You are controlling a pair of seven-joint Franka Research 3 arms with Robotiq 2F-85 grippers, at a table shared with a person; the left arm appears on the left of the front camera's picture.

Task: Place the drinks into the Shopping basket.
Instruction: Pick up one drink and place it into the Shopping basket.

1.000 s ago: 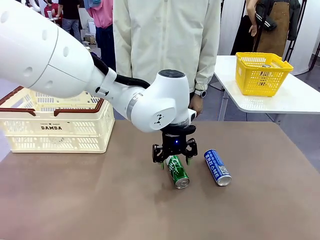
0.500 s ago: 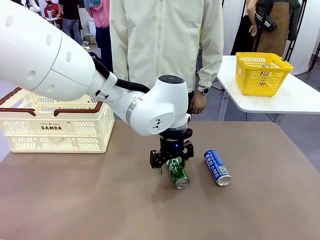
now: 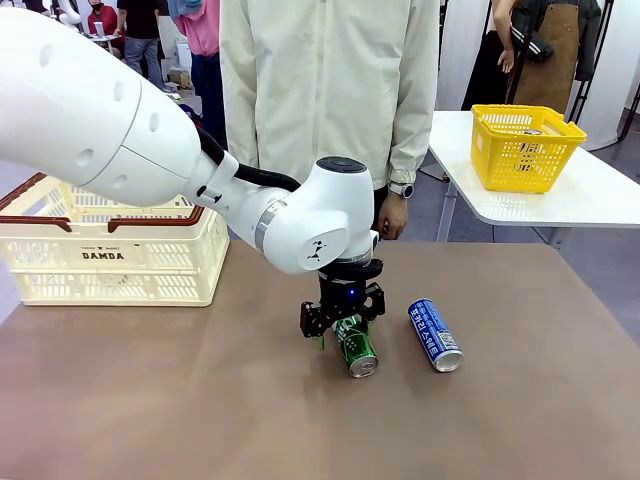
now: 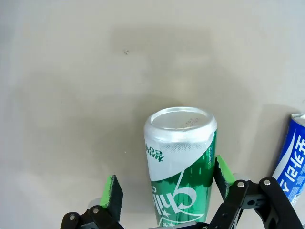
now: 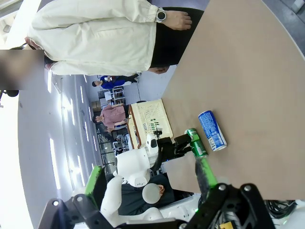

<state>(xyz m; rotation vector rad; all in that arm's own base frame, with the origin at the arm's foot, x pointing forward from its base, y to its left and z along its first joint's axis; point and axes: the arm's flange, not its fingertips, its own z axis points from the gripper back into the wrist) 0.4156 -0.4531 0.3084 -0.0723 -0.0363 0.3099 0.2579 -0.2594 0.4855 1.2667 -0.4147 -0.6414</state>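
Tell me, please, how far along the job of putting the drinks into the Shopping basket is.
Done: nothing yet; the green can and the blue can lie on the table, outside the Shopping basket. In hand: the left pincer stands open astride the green can, not yet closed. Left: grip it, carry it to the basket, then the blue can.

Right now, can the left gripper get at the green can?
Probably yes: the left gripper stands open astride the lying green can, with nothing between them; the blue can lies apart.

Green can (image 4: 181, 157), blue can (image 3: 434, 335): glossy metal. Table (image 3: 150, 400): matt, smooth. Basket (image 3: 110, 255): plastic.
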